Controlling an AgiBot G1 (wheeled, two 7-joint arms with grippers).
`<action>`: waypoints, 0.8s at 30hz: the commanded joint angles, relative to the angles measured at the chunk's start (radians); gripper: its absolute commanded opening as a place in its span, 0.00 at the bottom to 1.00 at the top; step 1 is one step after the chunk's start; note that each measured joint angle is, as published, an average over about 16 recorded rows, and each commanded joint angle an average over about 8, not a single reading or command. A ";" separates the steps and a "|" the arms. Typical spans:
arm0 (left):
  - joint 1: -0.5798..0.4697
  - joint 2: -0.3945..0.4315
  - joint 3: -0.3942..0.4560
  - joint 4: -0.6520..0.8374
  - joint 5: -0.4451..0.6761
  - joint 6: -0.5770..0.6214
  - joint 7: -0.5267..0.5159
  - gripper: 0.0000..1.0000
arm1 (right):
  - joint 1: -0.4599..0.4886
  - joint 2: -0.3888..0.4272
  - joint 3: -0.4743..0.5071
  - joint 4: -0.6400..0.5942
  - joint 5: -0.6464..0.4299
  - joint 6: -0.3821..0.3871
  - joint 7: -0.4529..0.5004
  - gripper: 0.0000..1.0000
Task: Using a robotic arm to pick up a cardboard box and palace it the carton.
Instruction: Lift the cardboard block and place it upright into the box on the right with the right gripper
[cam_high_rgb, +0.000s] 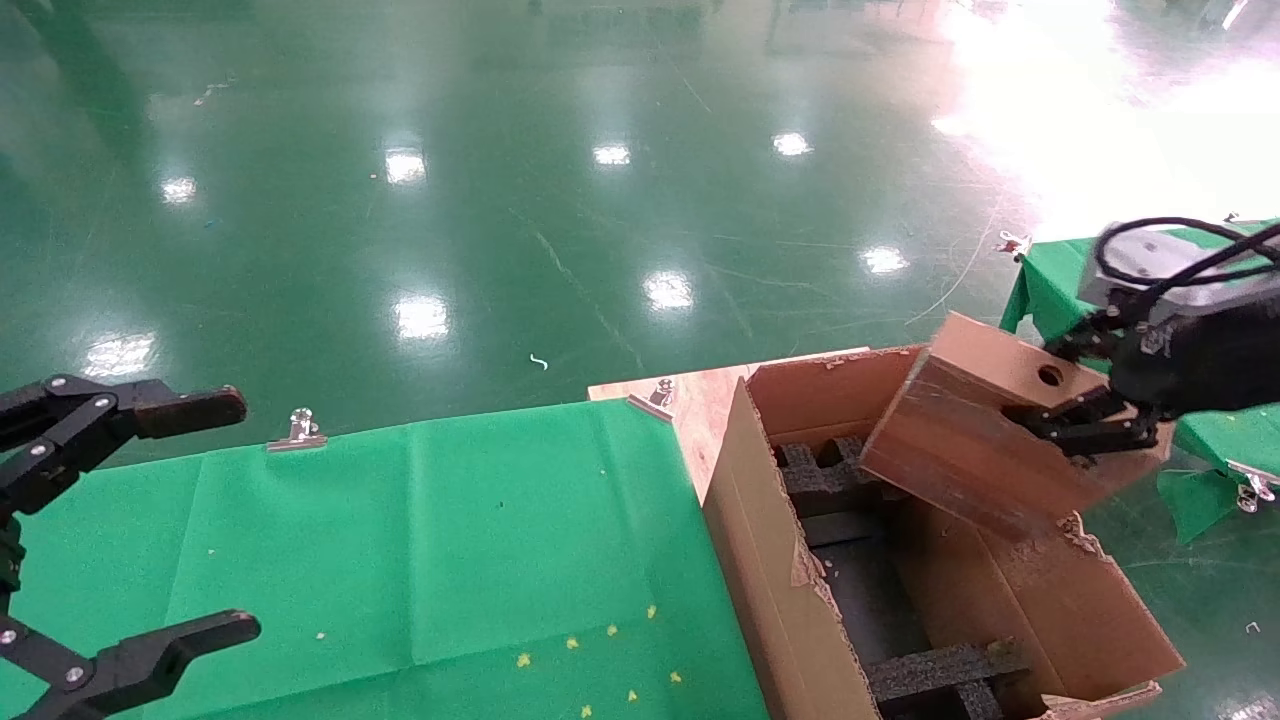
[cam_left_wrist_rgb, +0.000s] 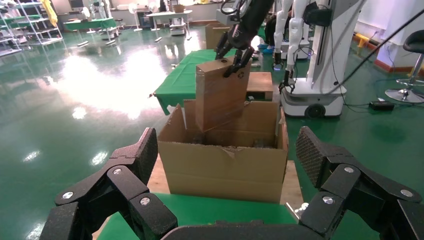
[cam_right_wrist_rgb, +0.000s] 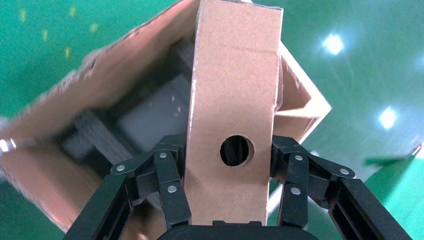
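The cardboard box (cam_high_rgb: 985, 430) is clamped by the right tool (cam_high_rgb: 1085, 415), with one set of fingers (cam_right_wrist_rgb: 167, 180) pressed on each broad face. The box is held tilted above the open top of the carton (cam_high_rgb: 790, 580); its lower end is just inside the raised flaps. A round hole (cam_right_wrist_rgb: 236, 150) is located on the narrow face of the box, near the tool. Black foam inserts (cam_high_rgb: 940, 672) are seen inside the carton. The carton is positioned just beside the green-covered worktop (cam_high_rgb: 420, 560), whose cloth is secured by a metal clip (cam_high_rgb: 297, 431). The left tool (cam_high_rgb: 150, 520) is held over the worktop's left edge, well apart from the carton, with its fingers spread wide and nothing between them.
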 joint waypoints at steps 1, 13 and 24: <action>0.000 0.000 0.000 0.000 0.000 0.000 0.000 1.00 | -0.022 0.036 -0.003 0.005 0.018 0.029 0.056 0.00; 0.000 0.000 0.000 0.000 0.000 0.000 0.000 1.00 | -0.093 0.207 -0.034 0.172 0.045 0.204 0.326 0.00; 0.000 0.000 0.000 0.000 0.000 0.000 0.000 1.00 | -0.112 0.236 -0.046 0.214 0.065 0.250 0.362 0.00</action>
